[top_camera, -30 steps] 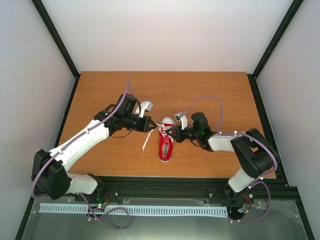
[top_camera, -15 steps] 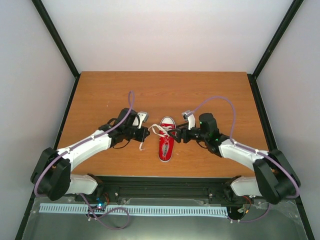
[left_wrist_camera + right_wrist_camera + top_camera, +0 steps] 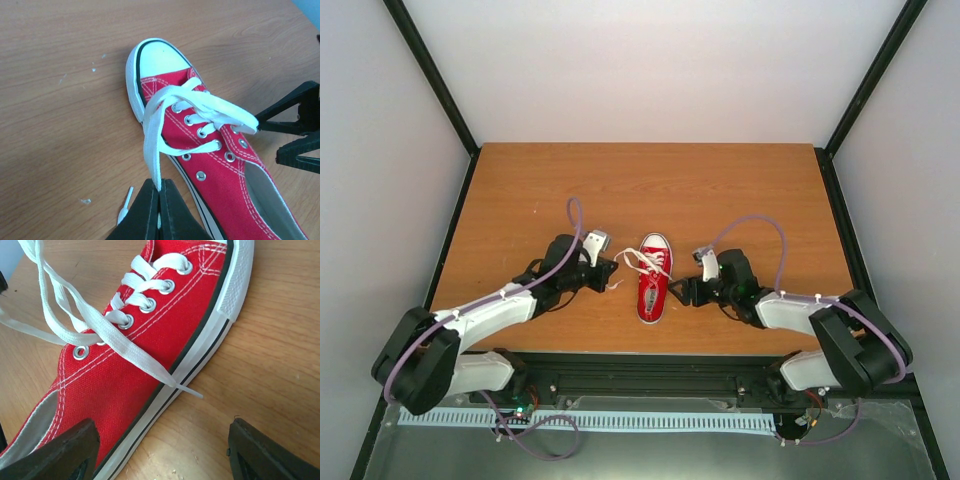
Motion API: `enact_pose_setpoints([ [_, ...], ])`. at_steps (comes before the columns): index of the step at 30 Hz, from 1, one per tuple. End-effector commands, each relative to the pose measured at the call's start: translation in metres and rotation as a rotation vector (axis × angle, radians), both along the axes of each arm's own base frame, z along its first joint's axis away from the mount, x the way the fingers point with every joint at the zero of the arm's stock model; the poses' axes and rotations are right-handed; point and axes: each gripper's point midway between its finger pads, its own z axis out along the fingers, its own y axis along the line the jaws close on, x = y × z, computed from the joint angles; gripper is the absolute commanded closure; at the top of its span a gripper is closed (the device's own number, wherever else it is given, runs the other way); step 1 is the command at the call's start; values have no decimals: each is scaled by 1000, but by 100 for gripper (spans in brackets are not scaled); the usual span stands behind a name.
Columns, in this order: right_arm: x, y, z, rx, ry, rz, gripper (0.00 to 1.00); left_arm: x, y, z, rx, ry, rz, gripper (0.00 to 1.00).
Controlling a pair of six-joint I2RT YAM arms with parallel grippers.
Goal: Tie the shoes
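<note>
The red shoe (image 3: 652,285) lies on the wooden table (image 3: 520,190), white toe cap pointing away from the arms. My left gripper (image 3: 160,194) is shut on one white lace (image 3: 151,145) just left of the shoe (image 3: 220,155); that lace loops slackly from the eyelets, and its tip (image 3: 125,206) sticks out beside the jaws. My right gripper (image 3: 160,452) is open beside the shoe's right side (image 3: 150,340), with nothing between its fingers (image 3: 55,450). The other lace end (image 3: 142,360) lies loose across the red canvas and over the sole.
The table's near edge (image 3: 660,352) lies close behind both grippers. Small crumbs (image 3: 86,201) dot the wood by the shoe. Black frame posts (image 3: 840,130) stand at the table's back corners.
My right gripper has opened, let go of its lace and drawn back to the right of the shoe. My left gripper has moved toward the near edge with its lace still held.
</note>
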Motion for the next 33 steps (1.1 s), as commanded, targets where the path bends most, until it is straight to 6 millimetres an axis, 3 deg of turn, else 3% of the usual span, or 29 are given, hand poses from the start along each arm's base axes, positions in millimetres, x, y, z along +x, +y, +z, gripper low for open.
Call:
enact_pose_setpoints([
  [1, 18, 7, 17, 16, -98, 12, 33, 13, -1, 31, -42, -134, 10, 99],
  [4, 24, 13, 19, 12, -108, 35, 42, 12, -1, 31, -43, -133, 12, 99],
  [11, 36, 29, 20, 21, -120, 99, 53, 10, -5, 29, -61, -122, -6, 99],
  [16, 30, 44, 12, 67, -68, 186, 63, 10, -6, 27, -61, -114, -12, 99],
  [22, 31, 41, 2, 50, -36, 163, 96, 10, -5, 27, -56, -118, -2, 99],
  [24, 35, 37, 6, 36, -44, 129, 97, 12, -2, 26, -50, -119, 14, 99],
  [27, 49, 16, 9, -49, -58, -17, 97, 17, 5, 23, -28, -113, 66, 99],
  [33, 73, -83, 7, -288, 5, -506, 97, 31, 33, 11, 42, -93, 250, 99],
])
